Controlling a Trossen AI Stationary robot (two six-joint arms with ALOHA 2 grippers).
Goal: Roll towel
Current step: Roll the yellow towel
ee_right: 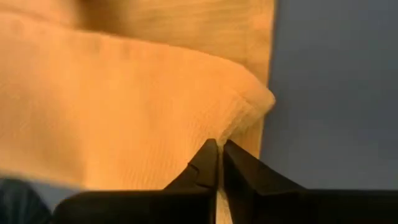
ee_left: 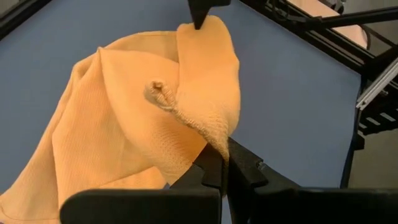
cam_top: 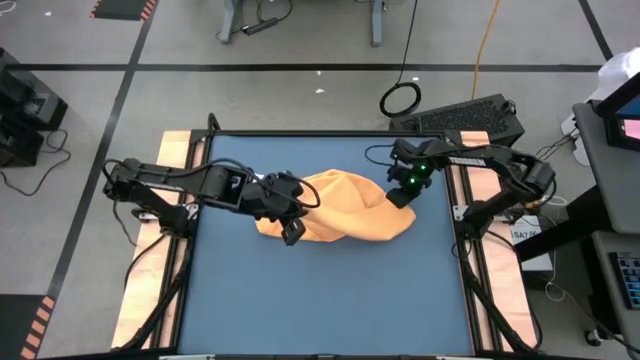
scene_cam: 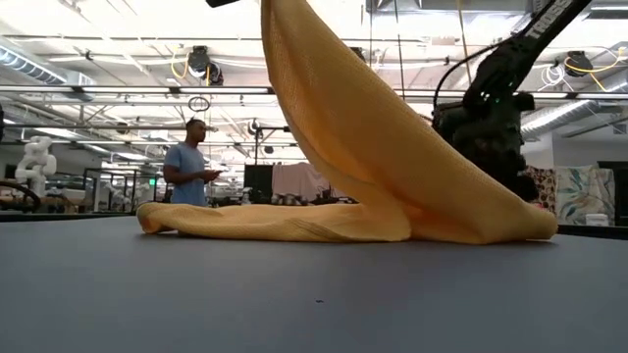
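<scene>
The orange-yellow towel [cam_top: 345,208] lies bunched in the middle of the blue table [cam_top: 330,300]. One part of it is raised high as a slanting sheet [scene_cam: 343,118], while the rest lies on the table in a low fold [scene_cam: 255,221]. My left gripper [cam_top: 291,226] is shut on the raised part, above the towel's left end. My right gripper [cam_top: 401,194] is shut on the towel's far right end, low near the table. In the low view the towel hides the right gripper's fingertips. My left gripper pinches a hemmed edge of the towel [ee_left: 214,142] between its two fingers, slanting down from the table's left. That edge is lifted clear, and the cloth hangs from it in a sloping sheet down to the table. My right gripper pinches the towel between its two fingers just behind a folded corner [ee_right: 231,127], slanting down from the table's right. The cloth there looks doubled over. Whether this end rests on the table or is just clear of it, I cannot tell.
Black frame rails [cam_top: 460,235] and wooden side boards [cam_top: 180,150] border the table left and right. A black case [cam_top: 470,118] sits past the far right corner. A person [scene_cam: 186,167] stands in the room beyond. Bare blue surface lies toward the near edge.
</scene>
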